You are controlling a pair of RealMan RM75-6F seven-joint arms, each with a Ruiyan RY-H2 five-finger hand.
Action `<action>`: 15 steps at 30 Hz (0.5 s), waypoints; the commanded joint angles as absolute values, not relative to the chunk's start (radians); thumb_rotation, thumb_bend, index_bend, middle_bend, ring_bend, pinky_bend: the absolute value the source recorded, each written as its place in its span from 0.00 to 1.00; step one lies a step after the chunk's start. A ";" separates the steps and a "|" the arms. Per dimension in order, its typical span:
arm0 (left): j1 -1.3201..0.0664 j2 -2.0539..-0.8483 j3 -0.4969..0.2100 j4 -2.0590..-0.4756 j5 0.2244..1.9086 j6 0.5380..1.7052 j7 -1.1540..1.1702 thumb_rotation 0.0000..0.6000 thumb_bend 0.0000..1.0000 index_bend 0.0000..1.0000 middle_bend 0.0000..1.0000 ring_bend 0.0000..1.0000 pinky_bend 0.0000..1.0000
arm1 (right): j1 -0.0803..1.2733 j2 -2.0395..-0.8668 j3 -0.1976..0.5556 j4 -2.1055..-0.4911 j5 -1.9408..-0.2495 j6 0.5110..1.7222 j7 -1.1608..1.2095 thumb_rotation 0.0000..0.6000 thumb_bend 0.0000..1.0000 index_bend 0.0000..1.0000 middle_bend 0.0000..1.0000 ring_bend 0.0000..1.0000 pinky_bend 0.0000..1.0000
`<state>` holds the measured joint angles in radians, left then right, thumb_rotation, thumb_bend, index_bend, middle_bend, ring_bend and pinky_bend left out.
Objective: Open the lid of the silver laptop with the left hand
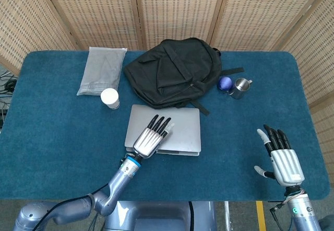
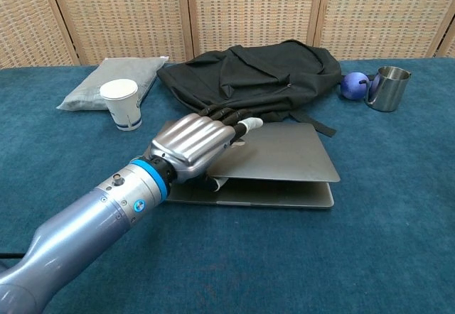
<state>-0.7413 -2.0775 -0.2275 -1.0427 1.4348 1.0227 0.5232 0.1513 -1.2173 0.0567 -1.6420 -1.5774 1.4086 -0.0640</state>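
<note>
The silver laptop (image 1: 180, 129) lies in the middle of the blue table, just in front of the black backpack (image 1: 175, 71). My left hand (image 1: 148, 139) lies on the left part of the lid (image 2: 284, 154), fingers flat on top and the thumb tucked under the lid's front edge. In the chest view the lid stands a narrow wedge above the base (image 2: 284, 197), higher at the front left. My right hand (image 1: 282, 160) hovers at the table's front right with its fingers spread, holding nothing. The chest view does not show the right hand.
A paper cup (image 1: 110, 98) and a grey pouch (image 1: 103, 70) sit at the back left. A blue ball (image 1: 224, 83) and a steel cup (image 1: 240, 88) stand right of the backpack. The backpack's strap (image 2: 313, 123) touches the laptop's far edge. Wicker screens close the back.
</note>
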 commanded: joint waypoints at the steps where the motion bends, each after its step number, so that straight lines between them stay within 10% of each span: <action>1: -0.754 -2.063 -0.230 -1.049 1.434 1.019 0.510 1.00 0.55 0.00 0.00 0.00 0.00 | 0.187 -1.220 0.034 -1.593 -1.638 1.380 -0.001 1.00 0.00 0.10 0.02 0.00 0.02; 15: -0.782 -1.962 -0.268 -1.230 1.378 1.026 0.597 1.00 0.55 0.00 0.00 0.00 0.00 | 0.364 -1.235 -0.038 -1.558 -1.773 1.166 0.169 1.00 0.55 0.19 0.15 0.07 0.17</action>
<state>-0.7780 -1.9741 -0.2601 -1.2098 1.3905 1.0230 0.5814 0.3464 -1.2241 -0.0312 -1.5603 -1.7691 1.1912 0.1726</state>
